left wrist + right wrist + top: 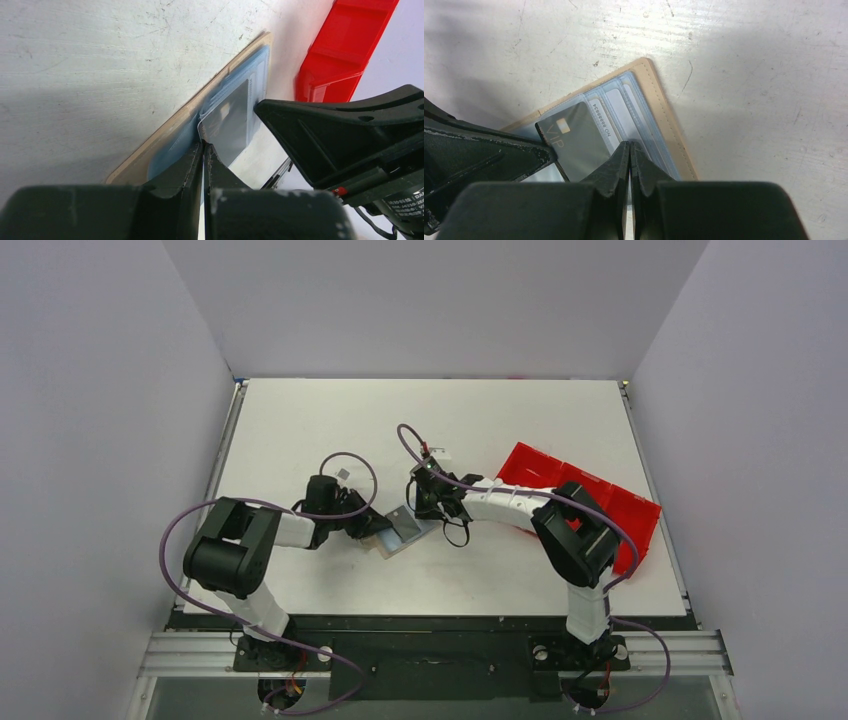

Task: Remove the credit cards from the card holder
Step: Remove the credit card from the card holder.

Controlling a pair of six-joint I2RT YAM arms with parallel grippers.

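Note:
The tan-brown card holder [402,531] lies open on the white table between both arms, and its clear pale-blue sleeves show in the right wrist view [644,107] and the left wrist view [165,142]. A dark grey credit card marked VIP [579,140] sticks partly out of a sleeve. It also shows in the left wrist view [227,122]. My left gripper [205,146] is shut on the corner of this card. My right gripper [629,145] is shut, with its tips resting on the sleeves beside the card. Light blue cards cannot be told apart from the sleeves.
A red compartment tray [610,500] stands at the right, partly under the right arm, and it also shows in the left wrist view [345,45]. The right gripper body [345,135] is close to the right of the left gripper. Purple cables loop above both wrists.

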